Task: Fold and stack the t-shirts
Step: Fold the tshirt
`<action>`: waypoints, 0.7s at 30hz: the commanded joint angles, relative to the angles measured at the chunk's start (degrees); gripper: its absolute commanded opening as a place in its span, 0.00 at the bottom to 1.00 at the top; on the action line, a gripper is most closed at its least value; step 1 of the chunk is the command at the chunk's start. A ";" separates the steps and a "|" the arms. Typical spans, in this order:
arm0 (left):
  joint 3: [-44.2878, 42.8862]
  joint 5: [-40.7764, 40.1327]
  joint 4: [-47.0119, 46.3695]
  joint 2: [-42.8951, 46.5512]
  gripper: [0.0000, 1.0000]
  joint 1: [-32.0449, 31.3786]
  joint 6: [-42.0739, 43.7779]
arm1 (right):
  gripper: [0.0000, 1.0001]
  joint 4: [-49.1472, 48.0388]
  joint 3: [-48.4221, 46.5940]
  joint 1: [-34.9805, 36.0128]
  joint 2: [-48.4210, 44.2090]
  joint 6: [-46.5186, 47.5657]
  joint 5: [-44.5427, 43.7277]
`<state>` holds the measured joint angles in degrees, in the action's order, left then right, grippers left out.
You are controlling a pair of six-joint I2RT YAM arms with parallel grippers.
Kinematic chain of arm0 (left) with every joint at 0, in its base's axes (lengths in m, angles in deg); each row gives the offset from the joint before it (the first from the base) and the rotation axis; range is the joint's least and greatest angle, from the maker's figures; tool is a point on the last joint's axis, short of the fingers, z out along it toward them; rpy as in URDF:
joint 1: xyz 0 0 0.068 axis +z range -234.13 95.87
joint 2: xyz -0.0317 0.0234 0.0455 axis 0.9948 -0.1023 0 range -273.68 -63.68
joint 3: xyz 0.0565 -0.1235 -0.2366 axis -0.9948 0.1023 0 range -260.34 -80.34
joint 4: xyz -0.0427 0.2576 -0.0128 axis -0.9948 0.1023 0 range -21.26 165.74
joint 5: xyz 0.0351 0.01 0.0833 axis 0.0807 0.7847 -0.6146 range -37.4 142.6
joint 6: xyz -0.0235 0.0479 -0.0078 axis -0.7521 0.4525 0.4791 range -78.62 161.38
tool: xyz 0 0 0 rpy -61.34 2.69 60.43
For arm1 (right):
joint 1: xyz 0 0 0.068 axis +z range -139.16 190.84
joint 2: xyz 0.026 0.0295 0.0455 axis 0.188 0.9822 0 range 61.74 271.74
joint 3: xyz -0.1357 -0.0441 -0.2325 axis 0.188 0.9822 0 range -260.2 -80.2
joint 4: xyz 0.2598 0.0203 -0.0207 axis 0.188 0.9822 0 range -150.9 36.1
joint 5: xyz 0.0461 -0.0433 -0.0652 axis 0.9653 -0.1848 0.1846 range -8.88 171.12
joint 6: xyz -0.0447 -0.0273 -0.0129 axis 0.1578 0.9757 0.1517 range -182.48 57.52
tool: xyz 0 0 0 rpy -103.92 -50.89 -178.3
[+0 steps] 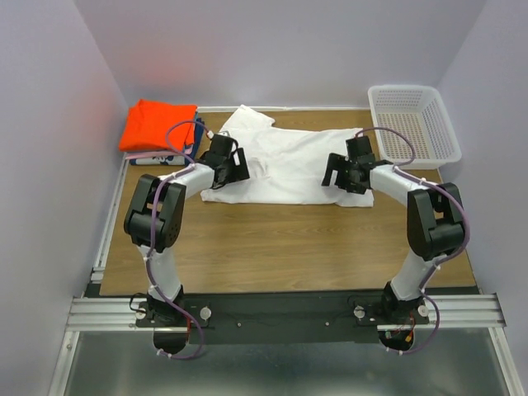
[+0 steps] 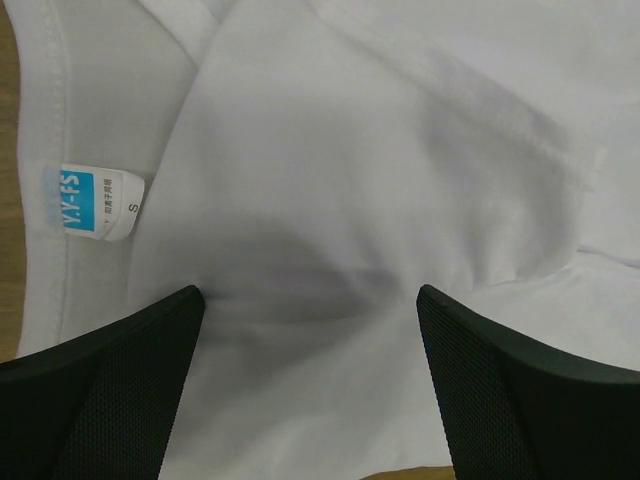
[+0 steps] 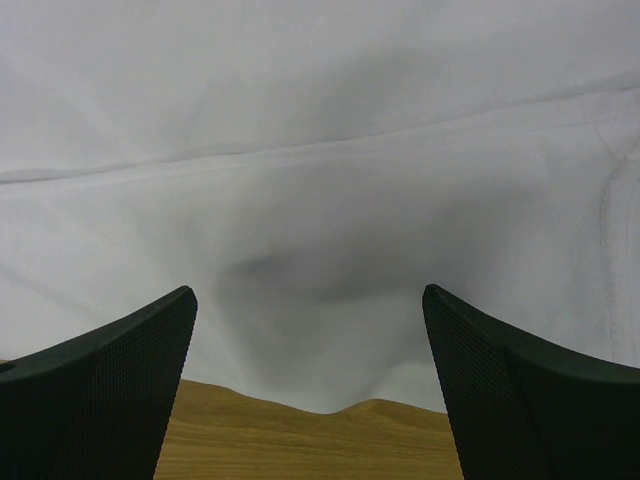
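Observation:
A white t-shirt (image 1: 285,165) lies partly folded across the back middle of the table. My left gripper (image 1: 239,171) hovers over its left end near the collar, jaws open and holding nothing. The left wrist view shows the white cloth (image 2: 330,180) and a blue neck label (image 2: 95,203) between and beyond my gripper (image 2: 310,300). My right gripper (image 1: 336,175) is open over the shirt's right end; below it the white t-shirt's (image 3: 320,180) near edge meets bare wood (image 3: 300,445), with my right gripper (image 3: 310,300) wide apart. A folded orange t-shirt (image 1: 157,124) rests on a dark blue one (image 1: 191,142) at the back left.
A white mesh basket (image 1: 412,122) stands at the back right corner. Purple-grey walls close in the table on the left, back and right. Bare wooden tabletop (image 1: 280,247) stretches between the shirt and the arm bases.

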<state>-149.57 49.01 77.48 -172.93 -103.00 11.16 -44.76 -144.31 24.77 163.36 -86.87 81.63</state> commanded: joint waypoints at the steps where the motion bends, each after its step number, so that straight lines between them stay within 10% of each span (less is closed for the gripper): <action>1: 5.58 0.69 0.40 0.70 0.96 -0.20 -2.47 | 1.00 -0.50 3.38 0.39 0.68 0.30 -0.25; 21: 33.46 -3.17 5.85 24.34 0.97 -5.38 -12.93 | 1.00 0.47 29.66 4.08 -18.73 -6.11 -2.10</action>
<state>-120.96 47.72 72.47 -149.67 -106.87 1.87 -51.10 -120.12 28.05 145.24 -90.17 79.51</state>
